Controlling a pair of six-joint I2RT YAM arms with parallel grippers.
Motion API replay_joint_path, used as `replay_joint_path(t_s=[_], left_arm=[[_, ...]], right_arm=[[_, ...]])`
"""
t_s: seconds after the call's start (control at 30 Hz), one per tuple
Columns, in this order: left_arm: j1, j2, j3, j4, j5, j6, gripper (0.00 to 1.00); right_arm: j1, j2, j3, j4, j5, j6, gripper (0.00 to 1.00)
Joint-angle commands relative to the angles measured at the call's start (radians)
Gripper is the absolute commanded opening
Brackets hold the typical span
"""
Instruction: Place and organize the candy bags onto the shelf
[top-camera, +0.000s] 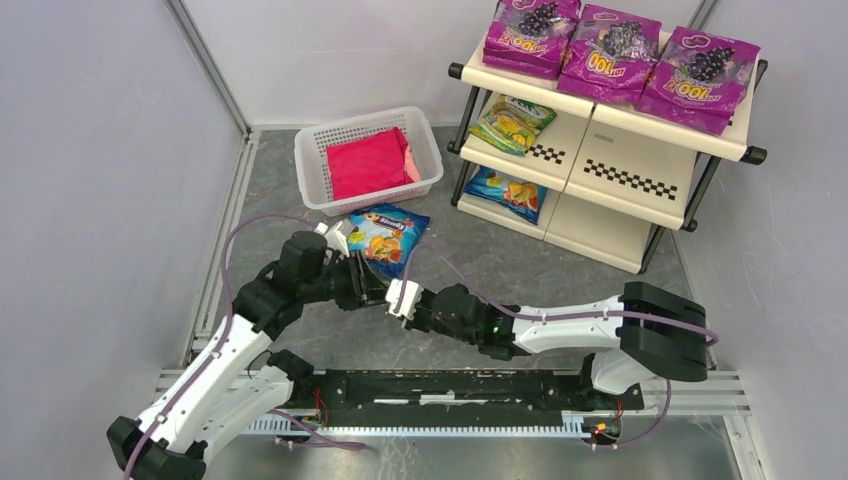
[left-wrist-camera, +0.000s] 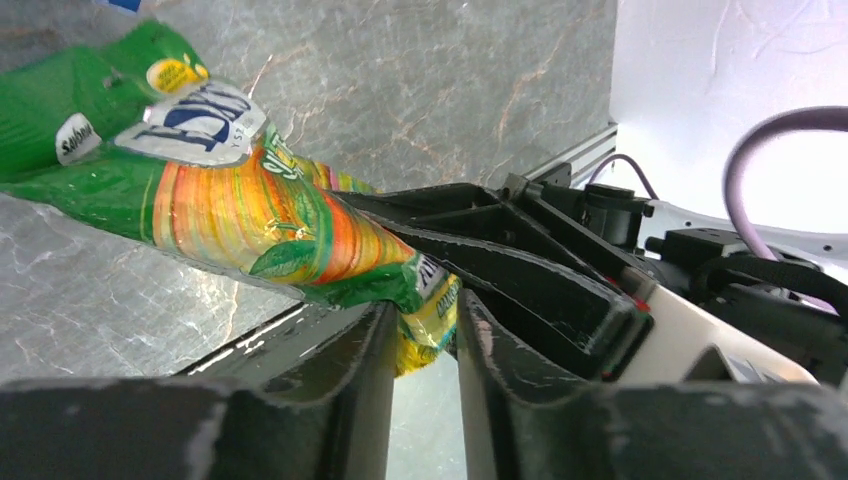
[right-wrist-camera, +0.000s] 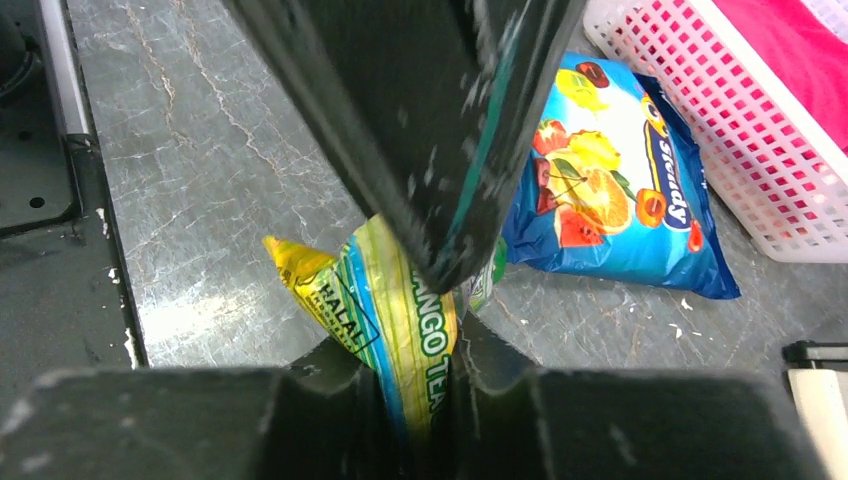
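Both my pincers on one green-yellow bag, out on the table and well apart from the shelf.
From above: my left pincer (top-camera: 352, 283) and right pincer (top-camera: 397, 297) meet tip to tip over the table (top-camera: 520, 270), near a blue bag (top-camera: 385, 238) lying just before the white basket (top-camera: 312, 170) with its pink cloth (top-camera: 370, 163). What I hold is mostly hidden here. The shelf (top-camera: 640, 165) stands far right, carrying purple bags (top-camera: 610, 45) on top, a green bag (top-camera: 512, 122) on the middle tier and a second blue bag (top-camera: 507, 190) on the lowest. Left wrist: my fingers (left-wrist-camera: 340, 390) are nearly closed, pinching a corner of the green-yellow bag (left-wrist-camera: 230, 200) — my right pincer grips just beside. Right wrist: those fingers are drawn narrow on the same bag's edge, my left pincer crossing from above.
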Motion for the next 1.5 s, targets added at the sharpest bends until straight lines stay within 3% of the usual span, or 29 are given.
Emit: replay_joint_path(t_s=[0.0, 0.27, 0.37, 0.67, 0.83, 1.03, 1.2, 1.47], left_arm=[[-0.002, -0.053, 0.091, -0.003, -0.08, 0.062, 0.39], [-0.001, -0.085, 0.232, -0.198, -0.392, 0.17, 0.76], [-0.001, -0.102, 0.243, -0.236, -0.495, 0.199, 0.81], [-0.001, -0.148, 0.188, -0.228, -0.578, 0.254, 0.83], [-0.001, -0.164, 0.194, -0.214, -0.573, 0.268, 0.84], [-0.001, -0.188, 0.194, -0.198, -0.556, 0.283, 0.84], [-0.001, -0.193, 0.186, -0.187, -0.538, 0.289, 0.85], [-0.003, -0.207, 0.178, -0.173, -0.52, 0.294, 0.85]], right_arm=[[0.004, -0.072, -0.002, 0.02, 0.025, 0.041, 0.15], [0.002, -0.168, -0.065, -0.057, 0.141, 0.01, 0.04], [-0.001, -0.232, -0.086, -0.119, 0.234, -0.046, 0.02], [-0.137, -0.434, 0.003, -0.453, 0.624, -0.321, 0.02], [-0.259, -0.416, 0.223, -0.673, 0.647, -0.45, 0.02], [-0.481, -0.275, 0.521, -0.932, 0.646, -0.479, 0.0], [-0.59, -0.187, 0.653, -0.943, 0.644, -0.603, 0.0], [-0.752, -0.079, 0.683, -0.848, 0.556, -0.736, 0.0]])
